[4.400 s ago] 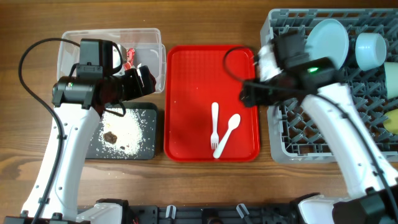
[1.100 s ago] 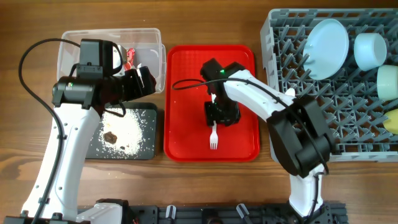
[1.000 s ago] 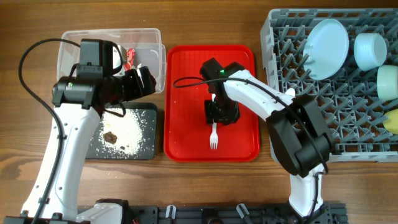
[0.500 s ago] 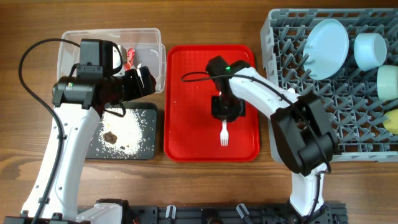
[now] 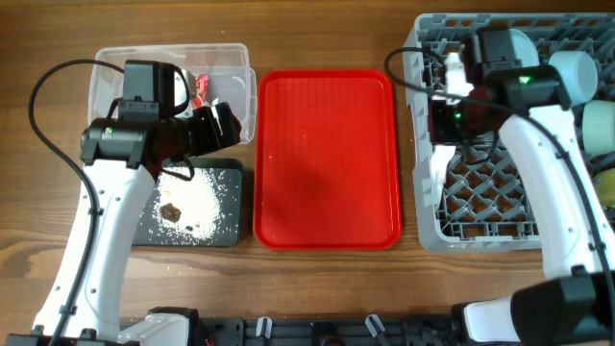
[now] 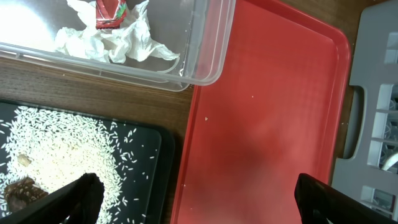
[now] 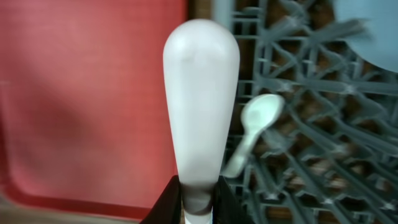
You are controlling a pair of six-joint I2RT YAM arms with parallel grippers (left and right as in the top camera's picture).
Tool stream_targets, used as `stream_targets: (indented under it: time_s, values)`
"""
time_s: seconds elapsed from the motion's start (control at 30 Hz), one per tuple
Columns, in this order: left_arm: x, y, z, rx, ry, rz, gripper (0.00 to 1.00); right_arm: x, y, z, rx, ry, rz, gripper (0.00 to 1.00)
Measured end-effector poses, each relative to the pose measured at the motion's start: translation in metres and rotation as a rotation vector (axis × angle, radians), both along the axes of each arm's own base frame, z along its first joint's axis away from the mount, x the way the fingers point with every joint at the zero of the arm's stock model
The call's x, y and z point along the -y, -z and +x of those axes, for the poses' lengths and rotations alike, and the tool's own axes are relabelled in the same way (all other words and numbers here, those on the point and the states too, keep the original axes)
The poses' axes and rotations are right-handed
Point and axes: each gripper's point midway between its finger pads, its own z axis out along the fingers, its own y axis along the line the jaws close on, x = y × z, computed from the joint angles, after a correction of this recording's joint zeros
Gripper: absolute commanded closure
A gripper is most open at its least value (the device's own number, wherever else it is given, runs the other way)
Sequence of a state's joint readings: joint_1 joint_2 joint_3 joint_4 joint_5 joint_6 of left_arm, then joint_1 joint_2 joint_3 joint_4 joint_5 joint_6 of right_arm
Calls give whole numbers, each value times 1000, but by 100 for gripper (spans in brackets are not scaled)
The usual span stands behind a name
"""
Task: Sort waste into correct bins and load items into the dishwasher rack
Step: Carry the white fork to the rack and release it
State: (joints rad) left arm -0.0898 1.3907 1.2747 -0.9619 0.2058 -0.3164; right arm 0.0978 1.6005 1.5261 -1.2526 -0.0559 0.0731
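My right gripper hangs over the left part of the grey dishwasher rack, shut on the white fork, whose rounded end sticks out past the jaws. The white spoon lies in the rack just beyond it. A light blue plate, blue bowl, green bowl and yellow cup sit in the rack. My left gripper stands open above the front right corner of the clear tub. The clear tub holds the red wrapper and tissue.
The red serving tray lies bare between the bins and the rack. Rice crumbs with a brown bit are spread over the black tray. Wooden tabletop runs along the front.
My right gripper shut on the fork on the red tray, lifted it and carried it right to the rack. The left arm has not moved.
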Motion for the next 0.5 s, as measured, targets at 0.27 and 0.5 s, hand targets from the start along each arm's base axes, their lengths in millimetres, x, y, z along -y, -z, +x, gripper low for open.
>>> stream_targets:
  time_s: [0.27,0.5]
  values:
    - [0,0,0,0,0,0,0,28,70,1,-206,22,-55,71]
    - [0,0,0,0,0,0,0,29,82,8,-210,12,-60,63]
